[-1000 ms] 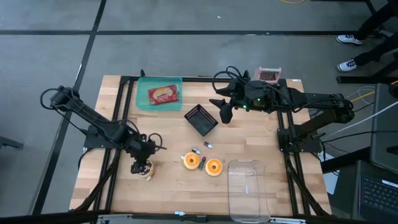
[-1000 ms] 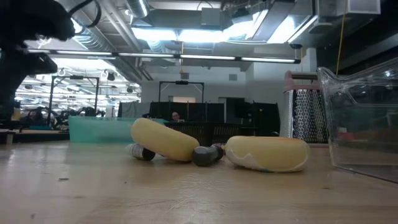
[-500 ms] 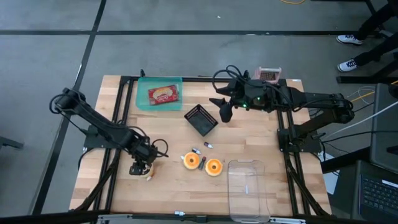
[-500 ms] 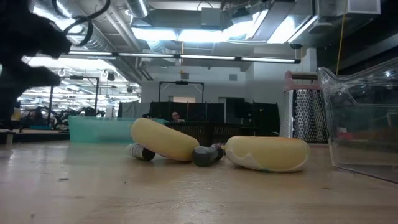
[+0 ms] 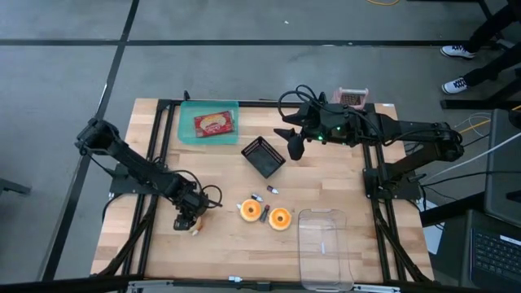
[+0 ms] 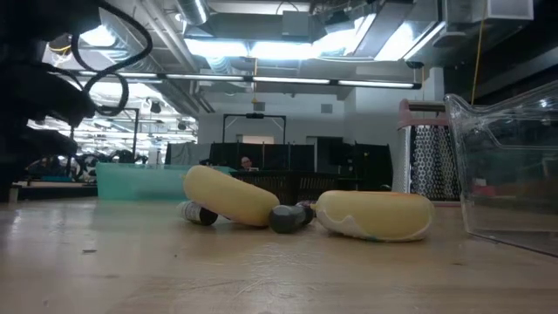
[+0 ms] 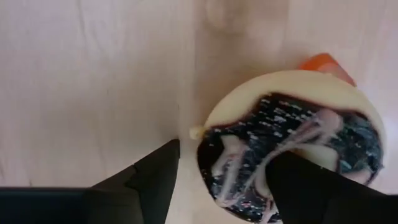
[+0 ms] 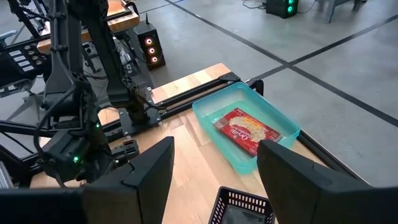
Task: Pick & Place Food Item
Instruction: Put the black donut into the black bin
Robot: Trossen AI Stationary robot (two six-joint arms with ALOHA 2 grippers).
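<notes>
A round cream pastry (image 7: 292,124) with dark frosting and white drizzle lies on the wooden table at the near left, an orange bit (image 7: 323,64) beside it. In the high view the pastry (image 5: 194,231) is small, just below my left gripper (image 5: 186,220). My left gripper (image 7: 227,149) points down over it, open, with one finger beside its rim and the other over its top. My right gripper (image 5: 295,148) hangs open above the table's far middle, beside a black basket (image 5: 263,156). My left gripper comes at the frosted pastry from above, pointing down. One finger (image 7: 155,180) stands beside the pastry's rim and the other finger (image 7: 311,186) shows over its frosted top (image 7: 249,168). Whether either finger touches it I cannot tell.
A teal tray (image 5: 189,130) with a red packet (image 5: 214,124) stands at the far left. Two orange-topped rounds (image 5: 251,210) (image 5: 280,218) and small dark pieces (image 5: 256,198) lie mid-table. A clear container (image 5: 326,244) sits at the near right and a mesh holder (image 5: 352,98) at the far right.
My left gripper has come down toward the frosted pastry at the table's near left and tipped a little more steeply downward. The pastry has stayed where it was.
</notes>
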